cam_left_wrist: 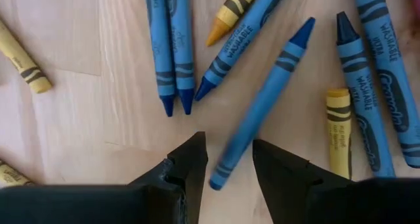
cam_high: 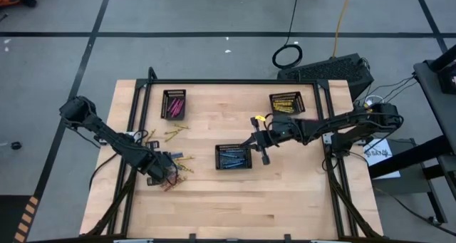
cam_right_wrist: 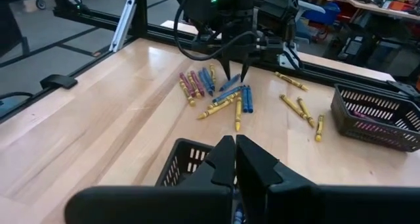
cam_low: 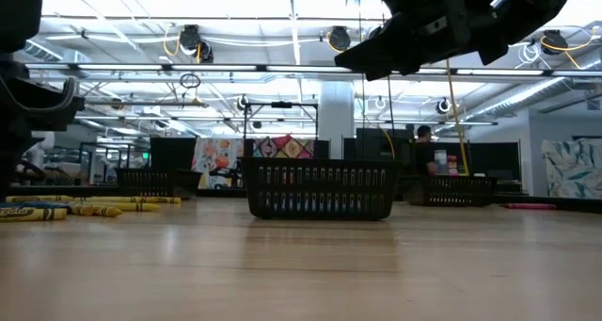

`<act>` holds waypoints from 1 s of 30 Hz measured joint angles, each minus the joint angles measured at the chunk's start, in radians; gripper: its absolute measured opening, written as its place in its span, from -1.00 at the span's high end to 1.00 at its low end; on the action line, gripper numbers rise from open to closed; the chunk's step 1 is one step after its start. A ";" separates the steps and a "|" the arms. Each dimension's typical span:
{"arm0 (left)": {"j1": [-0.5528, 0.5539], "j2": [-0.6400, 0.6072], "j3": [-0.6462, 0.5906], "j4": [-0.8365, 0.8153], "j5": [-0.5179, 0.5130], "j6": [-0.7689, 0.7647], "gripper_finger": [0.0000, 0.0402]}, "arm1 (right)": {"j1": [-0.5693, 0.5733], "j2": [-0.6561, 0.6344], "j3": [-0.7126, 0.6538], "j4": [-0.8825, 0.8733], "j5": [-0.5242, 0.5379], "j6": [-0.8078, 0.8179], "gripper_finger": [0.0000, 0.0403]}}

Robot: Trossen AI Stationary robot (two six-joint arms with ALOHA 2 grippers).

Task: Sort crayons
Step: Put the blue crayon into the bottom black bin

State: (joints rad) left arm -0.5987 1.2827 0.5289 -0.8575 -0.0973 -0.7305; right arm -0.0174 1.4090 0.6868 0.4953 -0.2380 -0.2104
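1. Three small black mesh trays stood on the pale wooden table [cam_high: 235,200]: one holding pink crayons [cam_high: 174,104] at the far left, one holding yellow crayons [cam_high: 286,102] at the far right, and one holding blue crayons [cam_high: 234,157] near the middle.
2. A loose heap of crayons [cam_high: 178,168] lay on the left part of the table, with a second small scatter of yellow crayons [cam_high: 176,132] a little farther back, between the heap and the pink tray.
3. In the left wrist view nine loose crayons were at least partly visible: six blue and three yellow, with a fourth yellow end only just showing at the edge.
4. The left gripper [cam_left_wrist: 228,159] was low over the heap, its two dark fingers narrowly apart on either side of the blunt end of one slanted blue crayon [cam_left_wrist: 262,106]. Whether the fingers touched it could not be told.
5. Two blue crayons lay side by side just beyond it, and a yellow crayon [cam_left_wrist: 339,138] lay close by between two other blue ones.
6. The right gripper [cam_right_wrist: 234,152] hung above the back edge of the middle tray, its fingers pressed together and holding nothing.
7. From the right wrist view, the heap [cam_right_wrist: 220,96] also held some pink crayons, well clear of the trays.
8. The nearest part of the table was bare wood, and open room lay between the heap and the middle tray.
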 joint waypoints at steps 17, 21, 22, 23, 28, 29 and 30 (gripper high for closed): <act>-0.007 -0.006 0.122 -0.069 0.112 -0.178 0.97 | 0.000 -0.224 0.000 -0.299 0.007 0.050 1.00; -0.008 -0.007 0.270 -0.160 0.035 -0.195 0.98 | 0.014 -0.327 0.000 -0.398 0.027 0.068 1.00; -0.006 -0.007 0.305 -0.175 -0.014 -0.201 0.98 | 0.023 -0.343 0.000 -0.417 0.040 0.070 1.00; -0.005 -0.008 0.336 -0.175 -0.065 -0.203 0.98 | 0.031 -0.359 -0.002 -0.430 0.056 0.072 1.00; 0.035 -0.005 0.428 0.030 -0.309 -0.029 0.98 | 0.066 -0.428 -0.035 -0.441 0.086 0.097 1.00; 0.057 0.000 0.429 0.112 -0.336 0.034 0.98 | 0.070 -0.445 -0.037 -0.450 0.087 0.106 1.00; 0.079 0.009 0.429 0.195 -0.357 0.100 0.98 | 0.074 -0.465 -0.037 -0.460 0.088 0.112 1.00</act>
State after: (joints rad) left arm -0.5193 1.2919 0.9584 -0.6622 -0.4545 -0.6305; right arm 0.0571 0.9442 0.6502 0.0358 -0.1501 -0.0982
